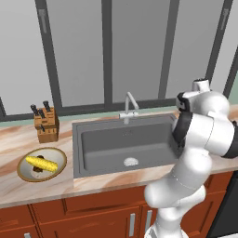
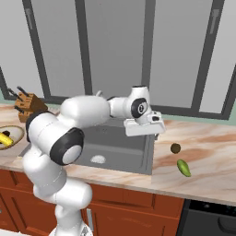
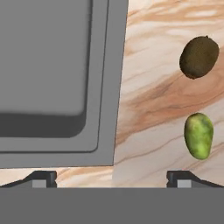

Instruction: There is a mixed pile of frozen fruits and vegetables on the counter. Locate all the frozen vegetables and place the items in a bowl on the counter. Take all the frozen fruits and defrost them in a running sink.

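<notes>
Two fruits [image 3: 199, 96] beside one sink [image 3: 52, 70]

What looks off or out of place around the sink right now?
Nothing is spilled or damaged. The corn cob lies in the bowl, while the brown fruit and green fruit sit on the counter right of the sink. No water visibly runs from the faucet.

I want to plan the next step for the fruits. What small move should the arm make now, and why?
Probably shift the open gripper sideways over the counter until it is above the brown ball or the green piece, then descend. Both fruits lie on the counter right of the sink, off to one side of the fingers, and nothing is held. The corn cob already lies in the bowl.
</notes>
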Robot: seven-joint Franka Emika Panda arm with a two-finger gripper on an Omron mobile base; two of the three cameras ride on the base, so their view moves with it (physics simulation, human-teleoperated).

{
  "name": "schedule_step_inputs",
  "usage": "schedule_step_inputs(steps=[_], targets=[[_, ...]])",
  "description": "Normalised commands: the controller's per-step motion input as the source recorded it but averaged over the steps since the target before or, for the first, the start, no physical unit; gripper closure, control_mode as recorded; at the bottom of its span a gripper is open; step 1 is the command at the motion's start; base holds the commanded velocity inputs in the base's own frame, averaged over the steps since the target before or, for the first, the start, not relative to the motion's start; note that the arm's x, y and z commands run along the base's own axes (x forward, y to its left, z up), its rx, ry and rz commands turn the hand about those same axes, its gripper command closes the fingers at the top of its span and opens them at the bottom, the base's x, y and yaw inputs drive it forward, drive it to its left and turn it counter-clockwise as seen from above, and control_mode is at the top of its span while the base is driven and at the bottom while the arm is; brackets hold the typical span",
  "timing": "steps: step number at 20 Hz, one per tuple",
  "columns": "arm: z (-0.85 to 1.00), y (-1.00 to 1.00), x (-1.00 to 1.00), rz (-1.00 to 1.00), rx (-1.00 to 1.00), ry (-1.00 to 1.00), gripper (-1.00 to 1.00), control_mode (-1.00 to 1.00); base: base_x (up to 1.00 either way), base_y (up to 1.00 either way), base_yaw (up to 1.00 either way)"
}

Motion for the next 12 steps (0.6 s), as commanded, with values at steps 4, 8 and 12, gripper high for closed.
schedule_step_inputs(steps=[4, 8, 12], targets=[[-0.01, -0.54, 0.24, 0.23, 0.12, -0.04, -1.0, -1.0, 0.0, 0.0, 0.0], [-0.02, -0.53, 0.03, 0.08, 0.15, -0.03, -1.0, -1.0, 0.0, 0.0, 0.0], [-0.02, -0.34, 0.02, 0.0, 0.06, 0.0, -1.0, -1.0, 0.0, 0.0, 0.0]])
